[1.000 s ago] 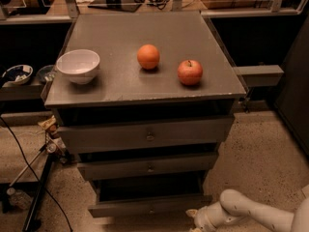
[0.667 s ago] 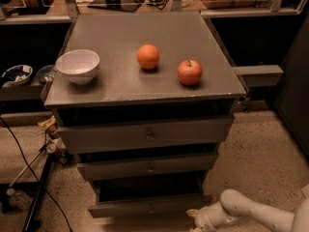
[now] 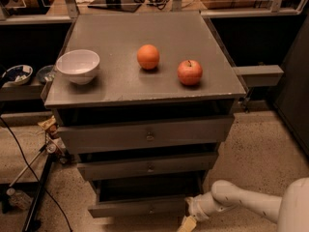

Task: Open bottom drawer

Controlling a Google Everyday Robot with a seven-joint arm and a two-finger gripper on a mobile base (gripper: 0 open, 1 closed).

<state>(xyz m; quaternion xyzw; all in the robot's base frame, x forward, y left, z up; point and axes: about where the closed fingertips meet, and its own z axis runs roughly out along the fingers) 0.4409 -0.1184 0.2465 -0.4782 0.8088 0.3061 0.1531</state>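
At the foot of the grey metal bench [image 3: 183, 35], low in the camera view, the bottom drawer [image 3: 137, 206] shows as the thinnest and narrowest of three grey fronts, a long flat strip with a small knob near its centre. A dark recess sits directly above the strip; whether the front stands forward of the frame cannot be judged from this angle. The end effector [image 3: 187, 222] is at the right end of that strip, just below its lower right corner, close to the speckled floor [image 3: 260, 144]. A pale yellowish tip points down and left from the white wrist. The end effector is spread wide open, and contact with the drawer front is not clear; it is just beside it, and well apart from the knob. It holds nothing visible. The white arm [image 3: 241, 202] enters from the lower right corner and runs leftward to the wrist. Above, the middle drawer [image 3: 147, 167] and the taller, wider top drawer [image 3: 145, 135] each carry a central knob. On the bench top: a white bowl [image 3: 78, 65] near the left edge, an orange [image 3: 148, 57] at centre, and a red apple [image 3: 189, 72] to its right, all apart from one another. Black cables [image 3: 19, 149] trail across the floor on the left.
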